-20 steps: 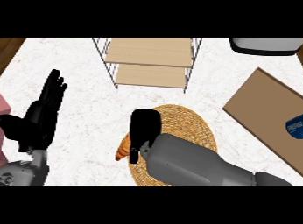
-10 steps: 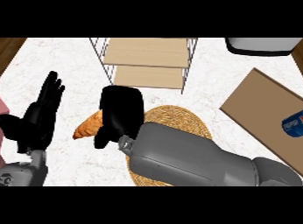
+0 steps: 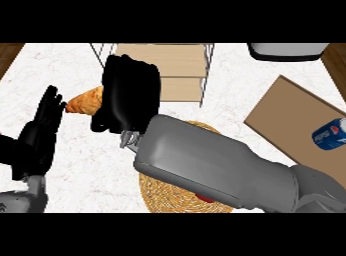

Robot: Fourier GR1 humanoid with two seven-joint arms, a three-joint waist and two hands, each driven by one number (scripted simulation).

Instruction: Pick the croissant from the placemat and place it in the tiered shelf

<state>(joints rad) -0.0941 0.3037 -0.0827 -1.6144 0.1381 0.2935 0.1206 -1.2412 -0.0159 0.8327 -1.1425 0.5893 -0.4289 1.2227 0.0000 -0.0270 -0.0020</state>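
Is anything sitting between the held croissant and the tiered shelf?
Nothing visible does. The right hand holds the croissant just left of the tiered shelf, with only bare counter around the shelf's front. The hand itself hides part of the shelf.

Right hand (image 3: 130, 95) curled round the croissant (image 3: 86, 101), held above the bench (image 3: 235, 105) just before the tiered shelf (image 3: 168, 70), woven placemat (image 3: 168, 192) under the forearm, left hand (image 3: 36, 135) open near the left edge, blue can (image 3: 336, 133) on a board (image 3: 298, 120) at right

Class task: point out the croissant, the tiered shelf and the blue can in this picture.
croissant (image 3: 86, 101), head view, its visible orange end.
tiered shelf (image 3: 177, 88), head view, its lower wooden board.
blue can (image 3: 336, 133), head view, its side.
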